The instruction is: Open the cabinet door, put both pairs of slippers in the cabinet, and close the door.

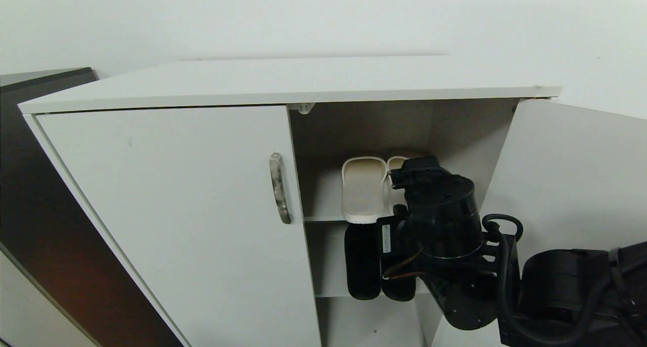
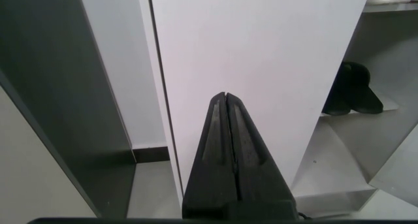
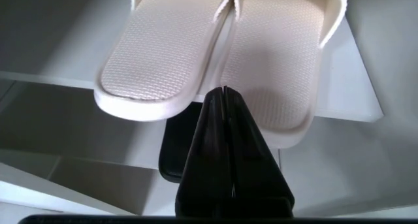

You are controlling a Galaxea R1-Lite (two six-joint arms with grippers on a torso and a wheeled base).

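Cabinet [image 1: 283, 81] holds white slippers [image 1: 363, 190], black slippers [image 1: 362, 266] at their 6 o'clock. Right end effector [image 3: 225, 96], pinched together, sits seemingly near the white heels; left end effector [image 2: 225, 100], also pinched, faces the closed door [image 2: 261, 48].

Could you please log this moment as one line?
white slippers: upper shelf | black slippers: shelf below | right door: open | left door: closed | right gripper: jaws shut | left gripper: jaws shut

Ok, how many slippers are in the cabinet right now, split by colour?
White slippers: 2
Black slippers: 2
Total: 4
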